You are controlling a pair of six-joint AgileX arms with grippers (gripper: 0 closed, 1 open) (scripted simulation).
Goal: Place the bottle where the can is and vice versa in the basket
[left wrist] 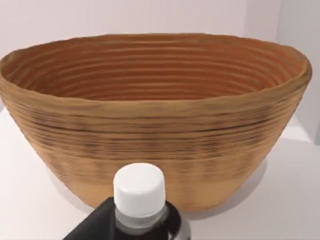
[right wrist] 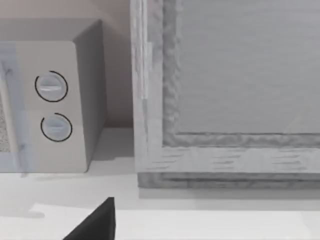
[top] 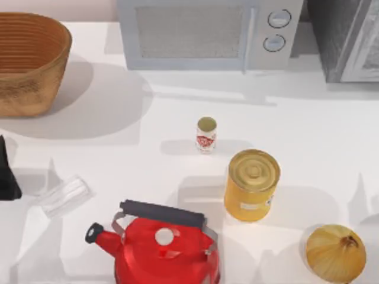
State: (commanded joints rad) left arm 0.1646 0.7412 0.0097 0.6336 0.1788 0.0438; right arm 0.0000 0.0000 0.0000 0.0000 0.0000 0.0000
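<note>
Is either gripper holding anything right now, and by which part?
The left gripper appears to hold the dark bottle with a white cap, gripped just below the cap, facing the tan woven wicker basket. The right gripper is empty.

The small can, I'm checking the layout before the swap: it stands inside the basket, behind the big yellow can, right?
No. The small can stands on the bare table, well right of the basket, as the top view shows. It is behind the big yellow can.

The basket (top: 26, 62) is tan-brown with ribbed walls, the can (top: 206, 135) white and red with a dull gold top, the kettle (top: 166, 248) red, the bottle (left wrist: 140, 200) dark with a white cap.
</note>
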